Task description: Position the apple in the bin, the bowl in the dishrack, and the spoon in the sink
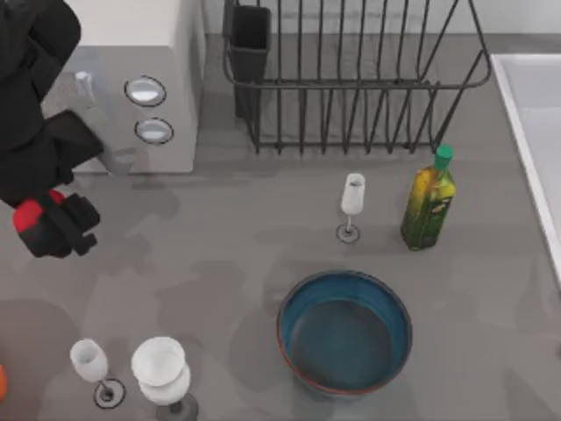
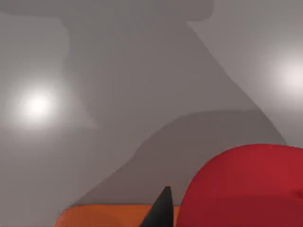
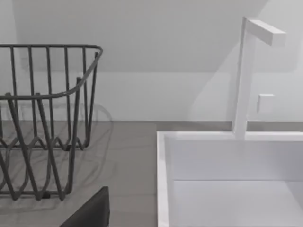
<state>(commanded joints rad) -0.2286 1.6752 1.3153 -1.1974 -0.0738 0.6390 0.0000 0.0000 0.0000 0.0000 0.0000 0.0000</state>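
My left gripper (image 1: 42, 221) hangs over the table's left side, shut on the red apple (image 1: 26, 214). In the left wrist view the apple (image 2: 246, 189) bulks close beside a dark fingertip (image 2: 161, 210). The blue bowl (image 1: 344, 331) with its reddish rim stands upright on the table at front centre. The black wire dishrack (image 1: 351, 83) is at the back, and the pale sink (image 1: 536, 132) lies along the right edge. In the right wrist view the dishrack (image 3: 47, 118) and the sink (image 3: 236, 179) stand side by side. The spoon is out of view, but the edge of the orange bin shows.
A white microwave (image 1: 131, 79) stands at the back left. A small wine glass (image 1: 351, 203) and a green-capped bottle (image 1: 429, 200) stand between rack and bowl. Two more glasses (image 1: 160, 368) stand front left, near the orange bin (image 1: 3, 382) at the left edge. A white faucet (image 3: 246, 75) rises behind the sink.
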